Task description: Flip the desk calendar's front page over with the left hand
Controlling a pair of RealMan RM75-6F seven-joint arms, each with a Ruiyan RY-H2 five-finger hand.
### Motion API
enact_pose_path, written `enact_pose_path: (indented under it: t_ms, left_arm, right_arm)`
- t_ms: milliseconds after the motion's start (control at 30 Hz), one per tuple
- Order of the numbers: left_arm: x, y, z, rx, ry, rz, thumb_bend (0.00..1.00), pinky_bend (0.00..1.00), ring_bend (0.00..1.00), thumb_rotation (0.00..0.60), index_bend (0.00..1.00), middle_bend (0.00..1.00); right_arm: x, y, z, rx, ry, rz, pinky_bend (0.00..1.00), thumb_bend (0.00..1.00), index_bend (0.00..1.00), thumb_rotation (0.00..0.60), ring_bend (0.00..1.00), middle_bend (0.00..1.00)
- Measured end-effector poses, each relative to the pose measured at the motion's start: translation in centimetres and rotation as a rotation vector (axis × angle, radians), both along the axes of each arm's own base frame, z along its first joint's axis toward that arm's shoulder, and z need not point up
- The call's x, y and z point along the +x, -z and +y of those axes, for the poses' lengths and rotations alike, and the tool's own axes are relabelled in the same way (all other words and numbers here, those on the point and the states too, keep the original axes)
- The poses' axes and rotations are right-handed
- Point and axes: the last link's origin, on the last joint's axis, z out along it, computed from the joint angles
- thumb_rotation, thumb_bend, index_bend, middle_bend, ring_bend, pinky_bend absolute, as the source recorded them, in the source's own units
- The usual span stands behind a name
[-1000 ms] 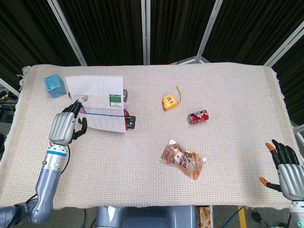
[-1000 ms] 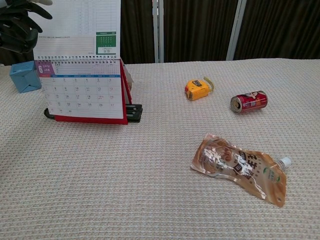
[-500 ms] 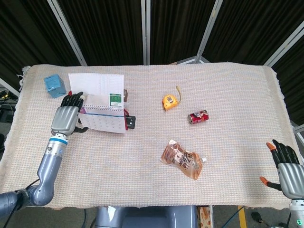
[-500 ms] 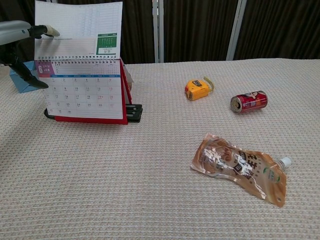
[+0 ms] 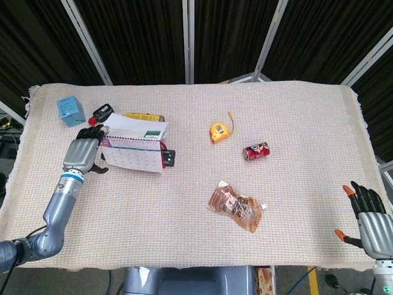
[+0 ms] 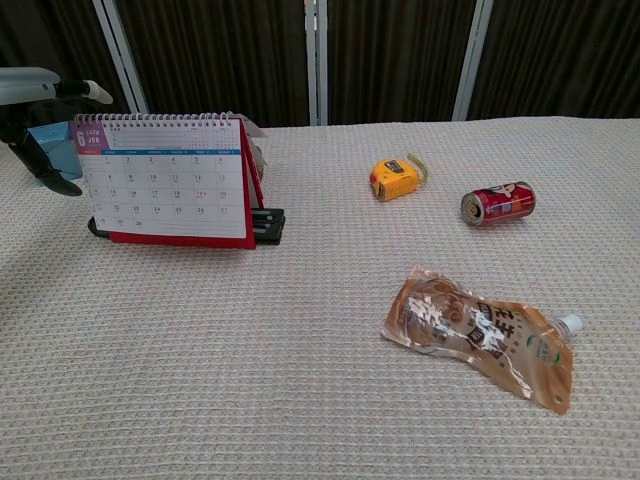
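So, desk calendar [image 5: 136, 152] sits at table's [image 5: 288, 153] 9 o'clock side, upright on a red base w/ spiral top. Front page [image 5: 140, 127] is flipped over the back, lying nearly flat behind the spiral; chest view shows a "6" month grid facing fwd. Left hand [image 5: 83, 151] at calendar's 9 o'clock, fingers near its top left corner; can't tell if it pinches the page. Right hand [image 5: 371, 218] at table's 4 o'clock edge, fingers spread, holding nothing.

yellow tape measure [image 5: 218, 131], red can [image 5: 256, 151] (on its side), brown pouch [image 5: 235, 205], blue box [image 5: 70, 111]
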Motion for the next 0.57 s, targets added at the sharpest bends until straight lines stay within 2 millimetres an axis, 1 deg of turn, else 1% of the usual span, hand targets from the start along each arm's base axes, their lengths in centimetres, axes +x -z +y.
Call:
enact_pose_path:
  t_ms: [133,233,300,333,433,567]
  left_arm:
    - [0.2,-0.6,-0.5,0.047,0.04,-0.043,0.15,0.03,0.0,0.6,0.0,0.0]
    - [-0.1,-1.1,-1.6,0.088,0.075,-0.071,0.16,0.01,0.0,0.6,0.0,0.0]
    - [-0.7,-1.4,-2.8,0.122,0.103,-0.072,0.16,0.0,0.0,0.6,0.0,0.0]
    - [-1.0,-1.6,-3.4,0.137,0.114,-0.068,0.16,0.0,0.0,0.6,0.0,0.0]
    - [-2.7,-1.8,-6.3,0.18,0.146,-0.037,0.15,0.0,0.0,0.6,0.0,0.0]
    - [-5.5,-1.5,-11.1,0.214,0.166,0.019,0.15,0.0,0.0,0.6,0.0,0.0]
  right_arm:
    - [0.1,-0.1,0.0,-0.003,-0.004,-0.001,0.0,0.02,0.0,0.6,0.0,0.0]
    - [0.1,-0.3,0.0,-0.013,-0.01,-0.004,0.0,0.02,0.0,0.6,0.0,0.0]
    - [0.1,-0.4,0.0,-0.019,-0.01,-0.005,0.0,0.02,0.0,0.6,0.0,0.0]
    - [0.1,-0.4,0.0,-0.021,-0.008,-0.004,0.0,0.02,0.0,0.6,0.0,0.0]
    - [0.0,-0.4,-0.1,-0.027,-0.006,-0.001,0.0,0.02,0.0,0.6,0.0,0.0]
    - [0.0,-0.4,-0.2,-0.034,-0.004,0.001,0.0,0.02,0.0,0.6,0.0,0.0]
